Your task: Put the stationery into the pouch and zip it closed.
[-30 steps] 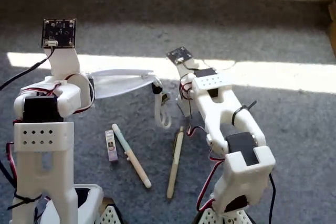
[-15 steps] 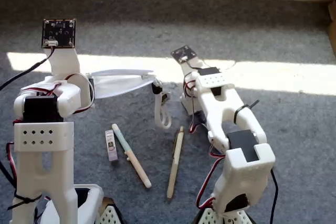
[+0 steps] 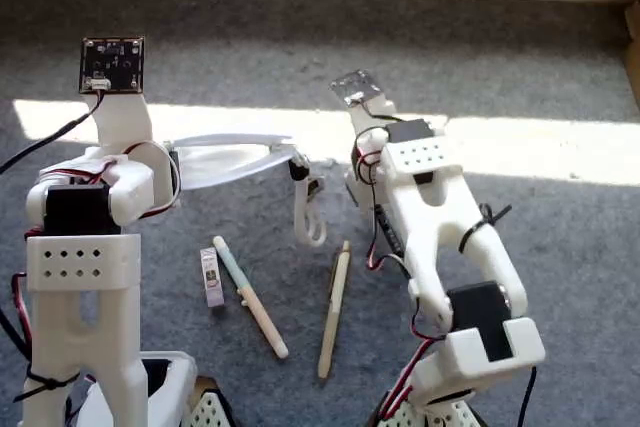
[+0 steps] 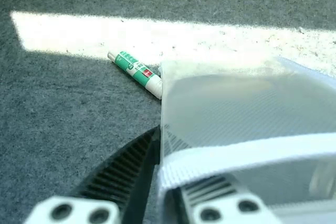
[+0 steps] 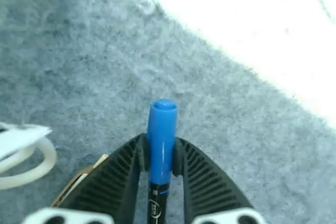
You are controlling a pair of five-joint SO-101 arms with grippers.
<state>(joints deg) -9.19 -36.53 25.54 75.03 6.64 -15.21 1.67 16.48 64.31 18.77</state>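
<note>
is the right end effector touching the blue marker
Touching. The right wrist view shows the right end effector closed on the blue marker, its fingers pressed against both sides with no gap.

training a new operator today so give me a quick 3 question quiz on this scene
1. True or false: the right tool is shut on a blue marker.
2. Multiple choice: what does the left tool grip? A) the edge of the pouch B) a pencil C) nothing
3. Short answer: in the left wrist view, which item lies on the carpet just beyond the pouch?

Key: 1 true. 2 A. 3 the green-and-white tube.
</note>
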